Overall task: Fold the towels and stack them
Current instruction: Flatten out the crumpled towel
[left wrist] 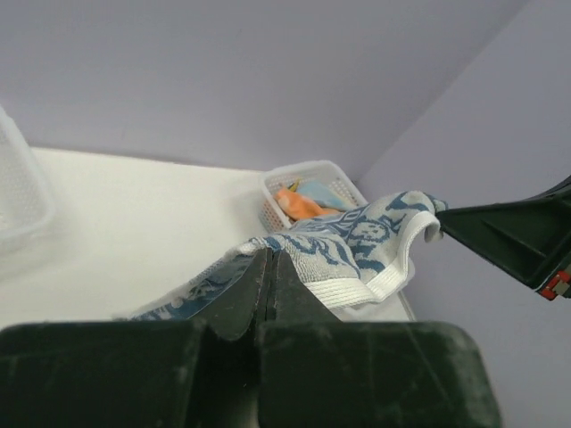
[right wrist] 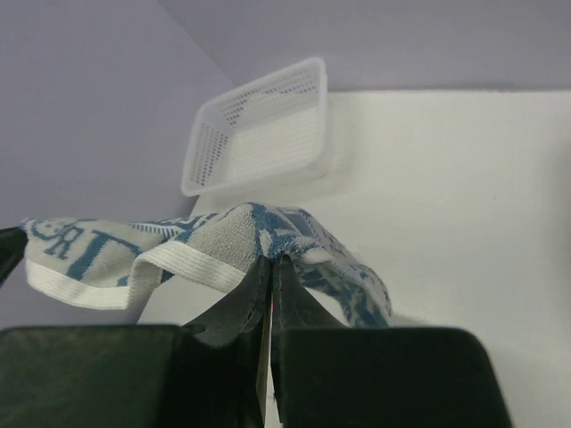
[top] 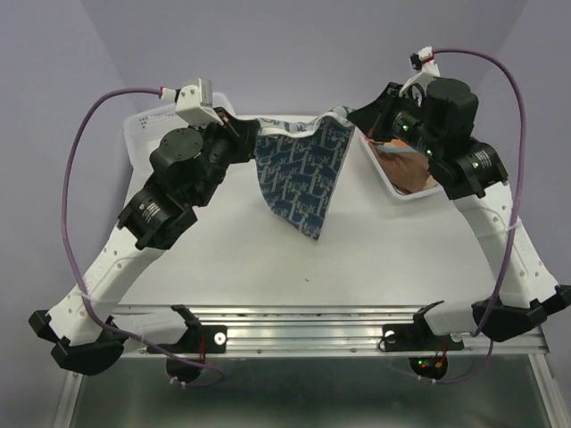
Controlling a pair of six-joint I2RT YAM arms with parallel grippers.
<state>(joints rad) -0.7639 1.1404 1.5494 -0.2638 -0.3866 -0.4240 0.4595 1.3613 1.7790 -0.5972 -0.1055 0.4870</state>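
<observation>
Towel (top: 299,178), blue-white, hangs at twelve o'clock over the tabletop (top: 232,259); left and right jaws clamped on its upper corners.

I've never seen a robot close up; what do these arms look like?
The left arm and right arm have white links and chunky black joints. Purple cables loop along each. The left gripper and right gripper have dark tapered fingers.

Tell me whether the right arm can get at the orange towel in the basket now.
Probably not yet: the right pincer is shut on the blue-white towel. Otherwise the orange towel lies uncovered in the basket beside it.
</observation>
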